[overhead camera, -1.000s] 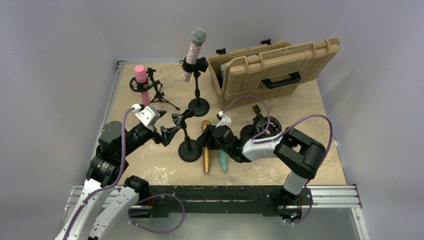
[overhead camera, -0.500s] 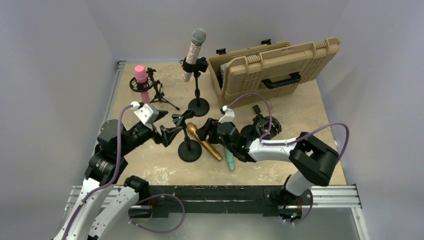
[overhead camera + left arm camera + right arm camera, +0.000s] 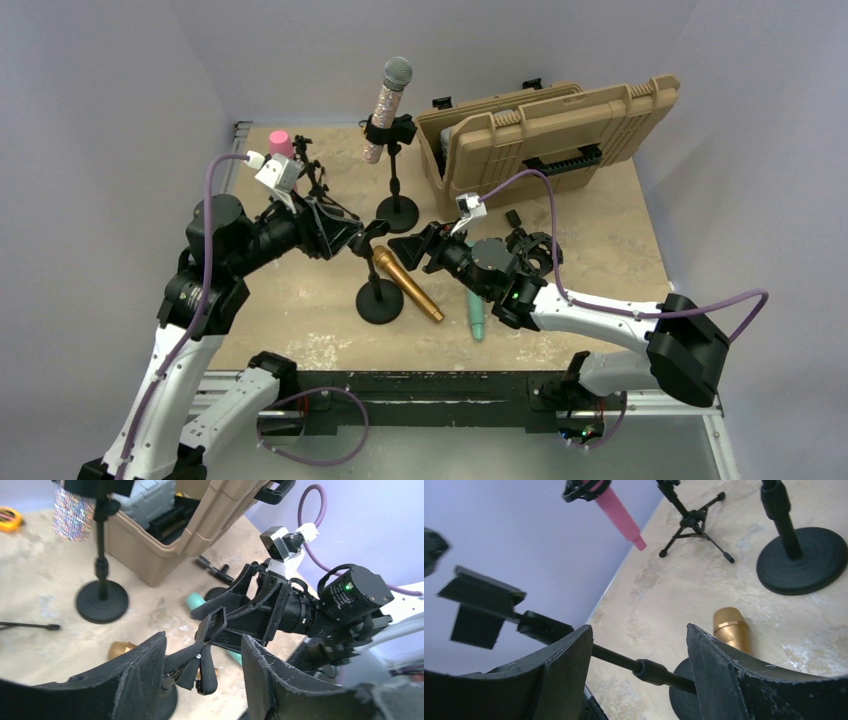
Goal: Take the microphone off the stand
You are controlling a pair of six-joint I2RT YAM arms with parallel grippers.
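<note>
Grippers released: left gripper (image 3: 203, 637) straddles stand clip (image 3: 200, 655); right gripper (image 3: 638, 628) near pole (image 3: 651, 672); only overhead shows whole gold microphone (image 3: 405, 284).

gold mic (image 3: 408, 287) shiny metal; stand (image 3: 380, 304) matt blk.

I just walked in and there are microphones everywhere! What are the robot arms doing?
They have taken a microphone off its stand. The gold microphone lies on the table beside the short black stand, out of its clip. The left gripper has its open fingers either side of that empty clip. The right gripper is open too, close to the stand's pole.
</note>
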